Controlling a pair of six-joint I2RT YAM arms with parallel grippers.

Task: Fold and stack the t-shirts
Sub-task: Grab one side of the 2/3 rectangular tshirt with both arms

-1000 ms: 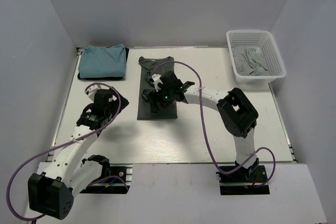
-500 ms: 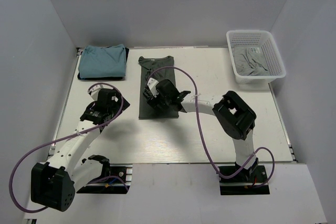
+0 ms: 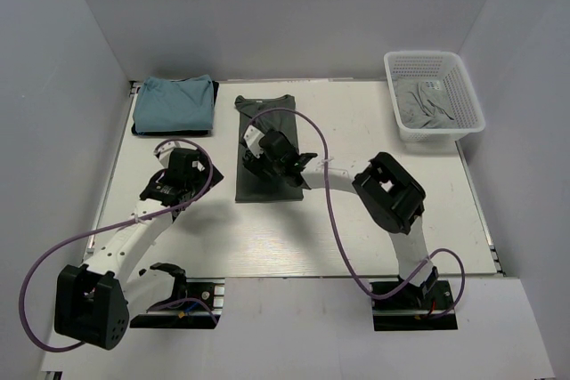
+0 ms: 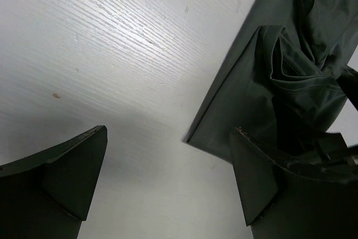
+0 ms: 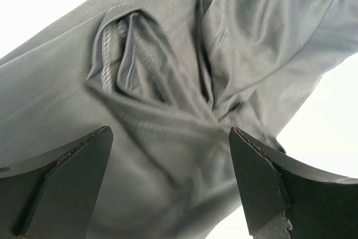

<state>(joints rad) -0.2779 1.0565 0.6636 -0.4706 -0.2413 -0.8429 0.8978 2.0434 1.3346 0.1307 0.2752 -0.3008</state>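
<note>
On the table (image 3: 356,220), the dark t-shirt (image 3: 260,188) lies under the right gripper's (image 5: 169,138) spread fingers, the left gripper (image 4: 168,132), spread too, beside it.

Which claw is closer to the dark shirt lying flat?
Right. The right gripper is directly over the dark shirt; the left gripper is off its left edge.

On the white table (image 3: 356,229), the dark grey-green cotton t-shirt (image 3: 265,117) lies lengthwise at the middle, the folded light teal-blue t-shirt (image 3: 175,104) to its left in the far left corner and the white plastic mesh basket (image 3: 426,55) well to its right at the far right corner, crumpled pale grey t-shirts (image 3: 423,109) inside it. The right gripper (image 5: 170,130) hangs over the dark shirt's middle; the left gripper (image 4: 168,132) is over bare table just left of its near left corner.
</note>
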